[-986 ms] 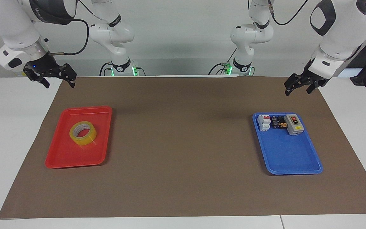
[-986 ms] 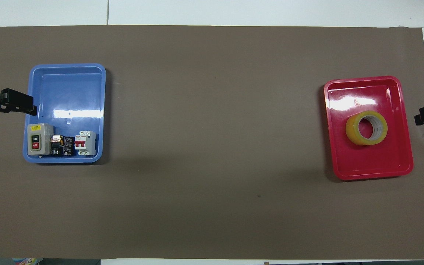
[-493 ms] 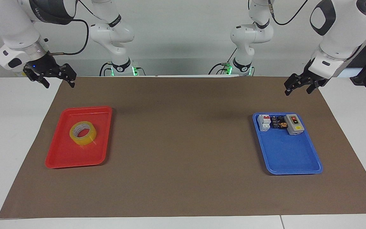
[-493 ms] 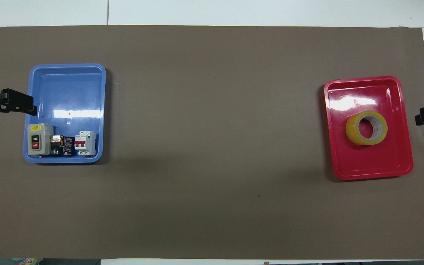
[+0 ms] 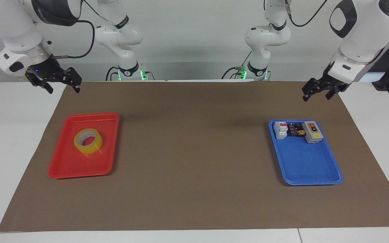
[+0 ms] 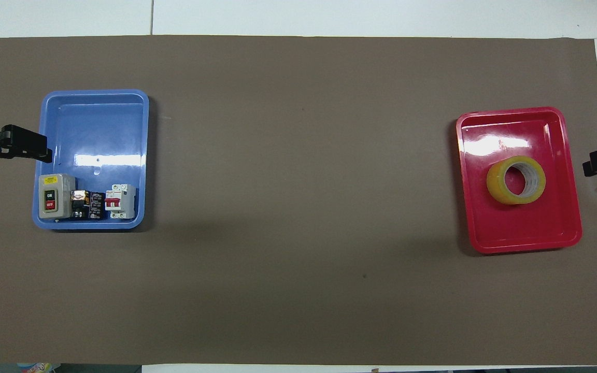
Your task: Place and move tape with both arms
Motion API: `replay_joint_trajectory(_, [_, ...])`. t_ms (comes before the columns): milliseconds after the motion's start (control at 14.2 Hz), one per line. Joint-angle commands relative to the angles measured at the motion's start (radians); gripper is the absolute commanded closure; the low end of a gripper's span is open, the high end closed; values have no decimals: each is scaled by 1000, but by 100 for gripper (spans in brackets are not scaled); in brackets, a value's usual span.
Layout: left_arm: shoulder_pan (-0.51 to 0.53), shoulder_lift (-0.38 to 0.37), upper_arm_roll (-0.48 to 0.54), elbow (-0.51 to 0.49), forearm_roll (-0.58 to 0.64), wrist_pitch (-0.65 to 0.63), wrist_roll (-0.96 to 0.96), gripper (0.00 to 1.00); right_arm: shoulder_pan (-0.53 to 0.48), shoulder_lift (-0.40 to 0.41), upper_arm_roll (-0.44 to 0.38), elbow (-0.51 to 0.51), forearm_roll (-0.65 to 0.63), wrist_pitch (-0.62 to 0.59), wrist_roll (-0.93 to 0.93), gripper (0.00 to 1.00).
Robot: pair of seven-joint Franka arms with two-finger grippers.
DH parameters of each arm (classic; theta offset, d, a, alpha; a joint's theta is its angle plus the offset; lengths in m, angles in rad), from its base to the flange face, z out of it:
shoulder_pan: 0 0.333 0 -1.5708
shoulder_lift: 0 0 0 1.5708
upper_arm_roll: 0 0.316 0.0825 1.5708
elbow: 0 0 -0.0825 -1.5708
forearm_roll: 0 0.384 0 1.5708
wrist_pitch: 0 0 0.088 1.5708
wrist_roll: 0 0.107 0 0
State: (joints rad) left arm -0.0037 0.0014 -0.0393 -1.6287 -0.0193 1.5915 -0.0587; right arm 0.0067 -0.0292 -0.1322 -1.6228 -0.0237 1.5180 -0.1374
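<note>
A: Where is the tape [image 5: 88, 141] right now?

B: It lies flat in the red tray [image 5: 67, 167], toward the right arm's end of the desk [image 5: 2, 141]. The roll sits about in the middle of the tray, ring side up, its white core showing. Nothing touches it.

A: And the right gripper [image 5: 61, 84]?

B: It hangs in the air by the red tray at that same end, well apart from the tape. Its jaws are released, spread wide, with nothing between them. From overhead only one black tip shows at the edge, beside the red tray.

A: The left gripper [image 5: 317, 93]?

B: Raised over the mat at the left arm's end of the desk, up above the outer side of the blue tray [image 5: 311, 172]. Its jaws are released too, and empty.

A: What is in the blue tray?

B: Three things in a row along the end nearer to the robots: a grey switch box [image 5: 312, 132] with a red button, a small black part [image 5: 296, 130] beside it, and a white circuit breaker [image 5: 280, 130] with red on top. The rest of that tray is bare.

A: So the tape and the blue tray are far from each other?

B: Yes, at the two ends of the mat, well apart.
</note>
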Motion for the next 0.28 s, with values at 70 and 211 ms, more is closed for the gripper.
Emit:
replay_joint_trajectory(70, [11,-29,-7,-30,15,7,8,0,7,-3,2,-5,10,5,18,0])
replay_joint_trajectory(211, [11,-29,-7,-30,15,7,8,0,4,-3,2,-5,10,4,18,0])
